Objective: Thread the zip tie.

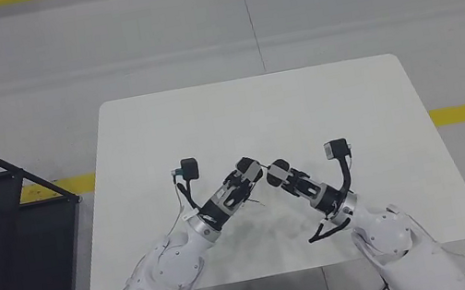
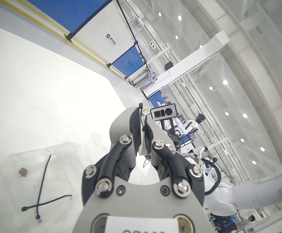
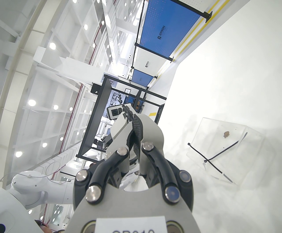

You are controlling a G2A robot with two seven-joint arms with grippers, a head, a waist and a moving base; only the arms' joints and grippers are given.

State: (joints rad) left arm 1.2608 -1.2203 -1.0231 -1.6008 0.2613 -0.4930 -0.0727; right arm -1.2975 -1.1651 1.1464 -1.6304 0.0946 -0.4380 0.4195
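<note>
two thin black plastic zip ties (image 2: 39, 205) lie crossed on a clear, flat square acrylic plate (image 2: 66, 158), which rests on the white rounded-corner table (image 1: 338, 107). raised above the table, the left gripper (image 2: 142, 114) and right gripper (image 3: 128, 112) point toward each other, close together, the left with fingers partly open, the right with fingers closed.

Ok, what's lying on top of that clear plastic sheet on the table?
Two black zip ties lie crossed on the clear sheet, with a small brown scrap apart from them. The white table shows through underneath. Where they cross, one tie covers the other.
</note>
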